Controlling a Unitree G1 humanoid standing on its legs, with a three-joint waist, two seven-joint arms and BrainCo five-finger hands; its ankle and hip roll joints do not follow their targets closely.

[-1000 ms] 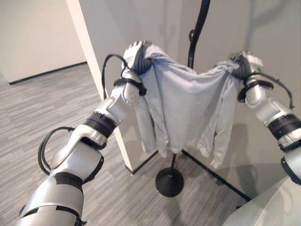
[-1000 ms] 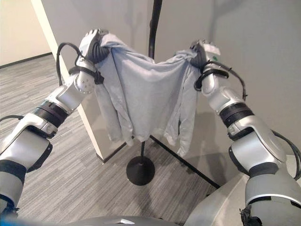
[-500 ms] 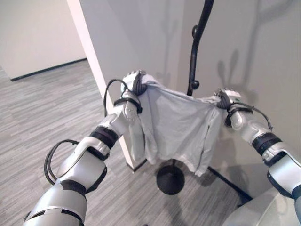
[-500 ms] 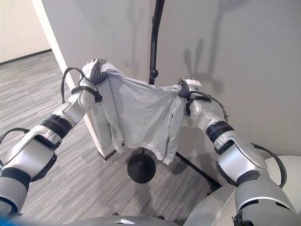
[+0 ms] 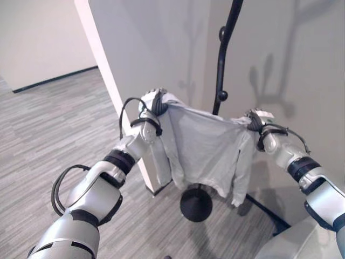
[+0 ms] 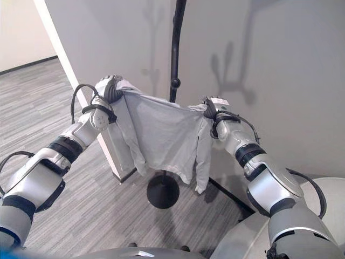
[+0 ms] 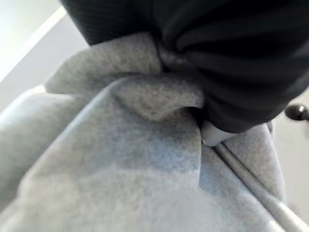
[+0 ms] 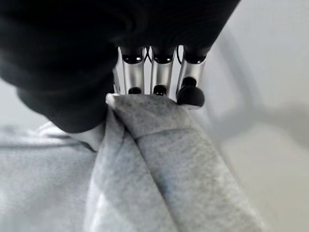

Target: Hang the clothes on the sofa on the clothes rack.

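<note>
Both hands (image 5: 154,102) (image 5: 254,120) grip the stretched grey garment (image 5: 207,148).

Even, soft indoor light. The clothes rack (image 5: 225,59) throws faint branching shadows on the grey wall (image 6: 280,70). Both wrist views are blurred at close range; no glare.

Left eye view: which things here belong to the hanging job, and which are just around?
Job: grey garment, left hand and right hand each gripping a shoulder, black clothes rack.
Around: white wall corner, grey sofa edge.
</note>
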